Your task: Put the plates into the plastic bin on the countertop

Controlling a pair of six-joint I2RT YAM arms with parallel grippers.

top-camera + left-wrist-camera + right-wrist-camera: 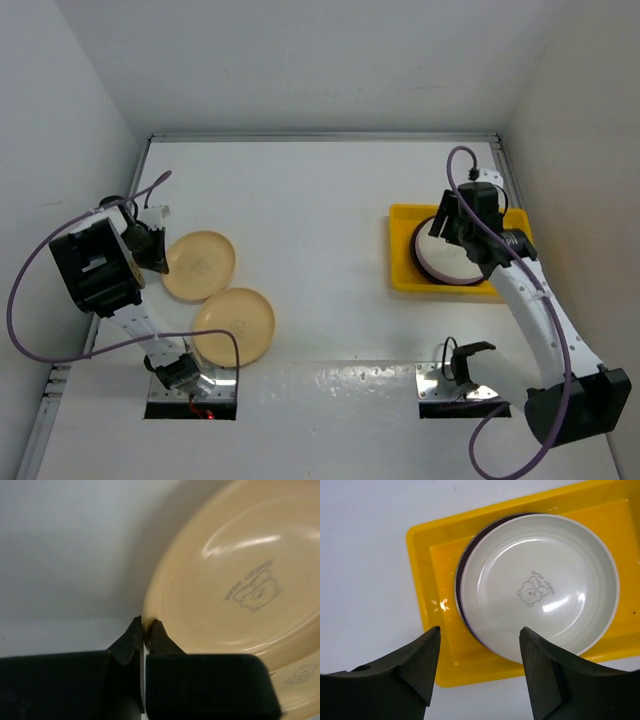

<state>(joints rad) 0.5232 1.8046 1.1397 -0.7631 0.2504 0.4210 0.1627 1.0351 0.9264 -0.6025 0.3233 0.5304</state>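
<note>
Tan plate (200,265) lies on the white surface (320,200); we note the left claw (146,626) clenched on its rim, with a second tan plate (235,325) just beside. Rightward, a cream plate (540,585) lies in the yellow bin (425,545); the right claw (479,630) hangs released above it.

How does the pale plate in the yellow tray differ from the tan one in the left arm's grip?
The cream plate lies in the yellow bin; the tan plate on the countertop. The left gripper pinches the tan plate's rim; the right gripper hangs open above the cream plate. Both are round, shallow, bear-printed.
</note>
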